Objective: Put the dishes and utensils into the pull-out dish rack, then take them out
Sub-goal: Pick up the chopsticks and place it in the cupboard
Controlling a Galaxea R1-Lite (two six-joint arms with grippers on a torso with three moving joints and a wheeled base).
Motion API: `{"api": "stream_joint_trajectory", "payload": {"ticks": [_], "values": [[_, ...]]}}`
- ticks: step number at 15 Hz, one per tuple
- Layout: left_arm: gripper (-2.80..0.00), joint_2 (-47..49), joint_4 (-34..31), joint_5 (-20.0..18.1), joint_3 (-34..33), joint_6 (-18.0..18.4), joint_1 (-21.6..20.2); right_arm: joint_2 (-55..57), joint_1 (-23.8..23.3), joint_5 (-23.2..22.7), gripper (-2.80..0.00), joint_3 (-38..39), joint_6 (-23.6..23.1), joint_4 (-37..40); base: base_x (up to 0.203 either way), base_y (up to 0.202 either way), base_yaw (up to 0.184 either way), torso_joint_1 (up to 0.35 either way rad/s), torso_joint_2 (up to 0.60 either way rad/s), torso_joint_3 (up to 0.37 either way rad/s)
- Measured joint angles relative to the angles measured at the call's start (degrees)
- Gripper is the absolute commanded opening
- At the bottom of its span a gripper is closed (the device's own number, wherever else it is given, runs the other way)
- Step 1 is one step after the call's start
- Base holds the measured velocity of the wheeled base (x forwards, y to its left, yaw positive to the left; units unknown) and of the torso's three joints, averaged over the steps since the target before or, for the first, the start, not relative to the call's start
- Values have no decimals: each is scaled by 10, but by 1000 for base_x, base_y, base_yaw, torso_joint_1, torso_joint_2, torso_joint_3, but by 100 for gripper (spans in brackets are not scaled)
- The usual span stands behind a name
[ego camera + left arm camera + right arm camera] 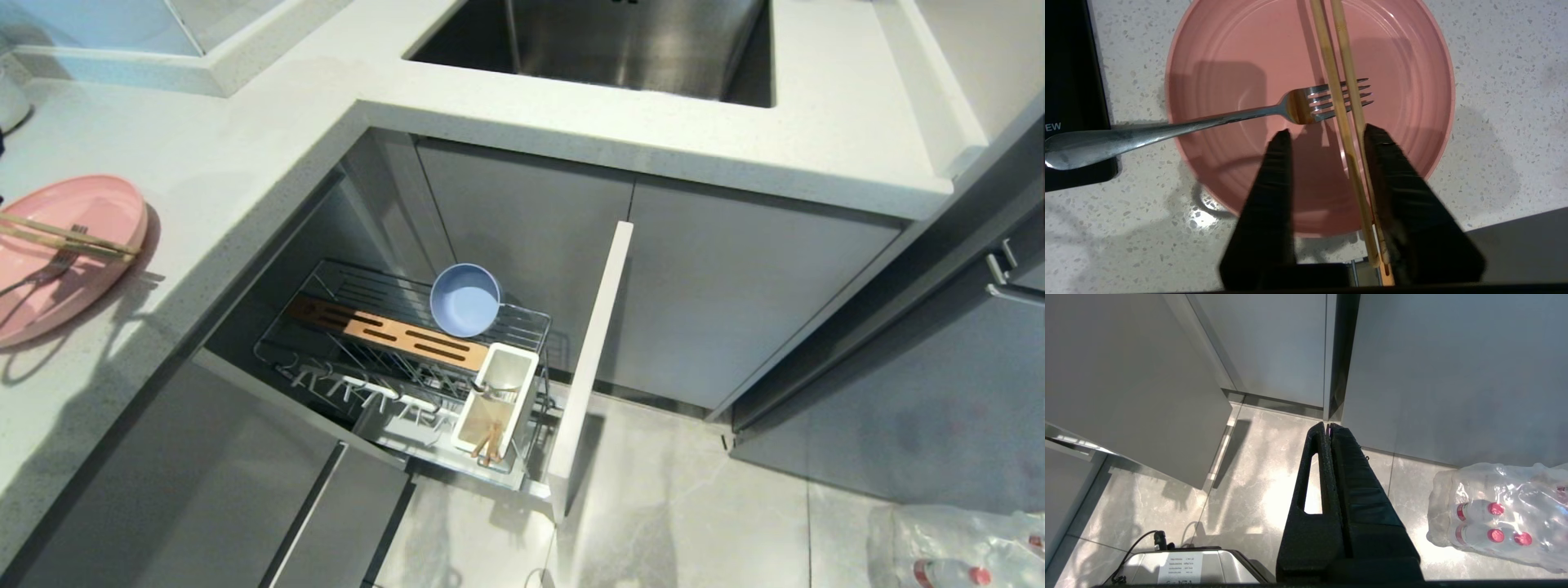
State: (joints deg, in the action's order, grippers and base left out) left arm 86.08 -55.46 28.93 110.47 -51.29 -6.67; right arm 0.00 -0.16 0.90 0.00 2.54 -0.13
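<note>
Two of my arms share this job, though only the left is busy. Largest before me is the counter [269,155], its corner wrapping round the drawer below. That pulled-out rack [408,359] sits low beneath the counter edge, with the blue bowl [465,300] sitting open side up at its back and a few wooden sticks in the white cup [495,398] at its front corner. Near the counter's left edge lies the pink plate [1241,53], carrying the fork [1216,118] and the chopsticks [1341,98] laid across its tines. My left gripper [1327,134] hangs just over the plate's near rim, jaws parted, with the chopsticks running between them close against one finger; nothing is pinched. I judge the chopsticks light, stiff and prone to rolling apart, so I would take both together near the middle. The fork looks slick and thin; its handle juts past the rim. My right gripper [1329,426] is clenched on nothing, parked low over the floor.
</note>
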Motion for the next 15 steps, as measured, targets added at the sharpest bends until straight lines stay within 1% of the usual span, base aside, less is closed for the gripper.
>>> {"api": "stream_joint_trajectory", "payload": {"ticks": [1,4,6,7,9,11,13,15], "values": [[0,-1,0,-14,-1,-1,-13,0,0,0,-280,0,0,0,0,0,0,0,0,0],[0,4,15,-74,-3,-2,-41,0,0,0,-280,0,0,0,0,0,0,0,0,0],[0,13,25,-98,-8,-2,-49,0,0,0,-280,0,0,0,0,0,0,0,0,0],[0,18,28,-105,-9,-3,-53,0,0,0,-280,0,0,0,0,0,0,0,0,0],[0,30,41,-108,-11,-2,-61,0,0,0,-280,0,0,0,0,0,0,0,0,0],[0,42,49,-111,-13,-2,-62,0,0,0,-280,0,0,0,0,0,0,0,0,0],[0,55,53,-122,-14,-2,-63,0,0,0,-280,0,0,0,0,0,0,0,0,0],[0,67,61,-127,-14,-9,-63,0,0,0,-280,0,0,0,0,0,0,0,0,0]]}}
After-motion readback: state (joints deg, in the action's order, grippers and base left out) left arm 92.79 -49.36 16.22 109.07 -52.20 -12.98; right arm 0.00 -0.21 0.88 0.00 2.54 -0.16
